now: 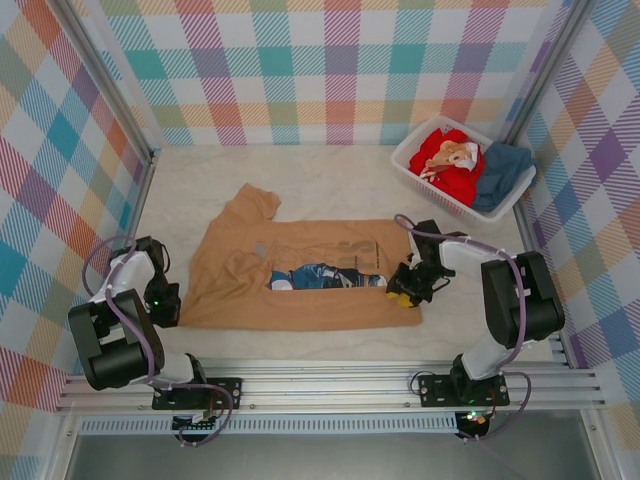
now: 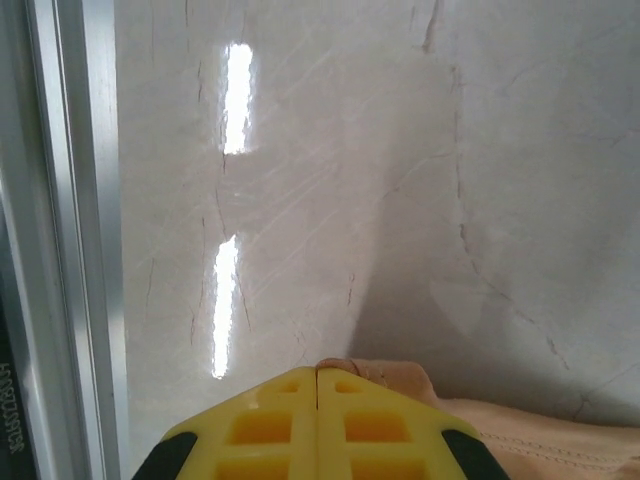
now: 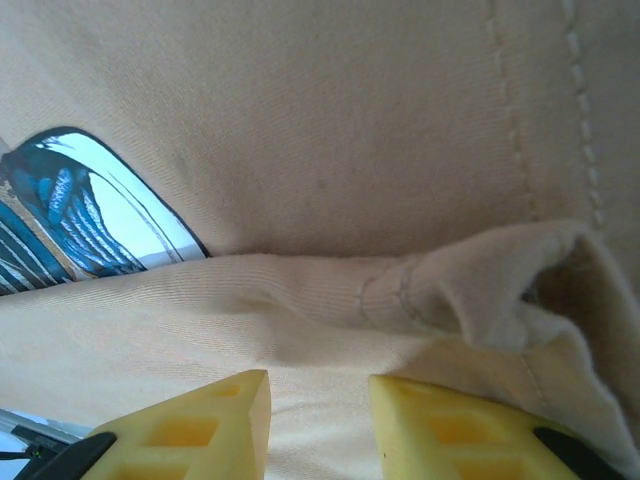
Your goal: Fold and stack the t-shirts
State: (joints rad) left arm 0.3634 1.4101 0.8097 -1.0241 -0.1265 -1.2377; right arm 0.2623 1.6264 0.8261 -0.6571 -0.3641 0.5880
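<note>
Working on the tan shirt (image 1: 300, 265), spread on the desk (image 1: 330, 180) between the two arms. Already folded in part: cloth turned in over the middle, with just a strip of the blue print (image 1: 325, 277) showing, and one sleeve sticking out at the far left. Not yet a neat packet.

At the near left corner, the left gripper (image 1: 165, 305) with fingers fully together and the cloth edge touching the tips. Cannot tell if any cloth is really pinched. On the right side, the right gripper (image 1: 405, 292) low over the doubled hem, fingers apart, nothing clamped between them as far as visible.

Waiting in the basket (image 1: 408, 165) at the far right: red shirt (image 1: 445, 160) and teal shirt (image 1: 505, 170), both crumpled and unfolded. No stack begun.

Judging from this, early in the task: one shirt about half done, two not touched.
</note>
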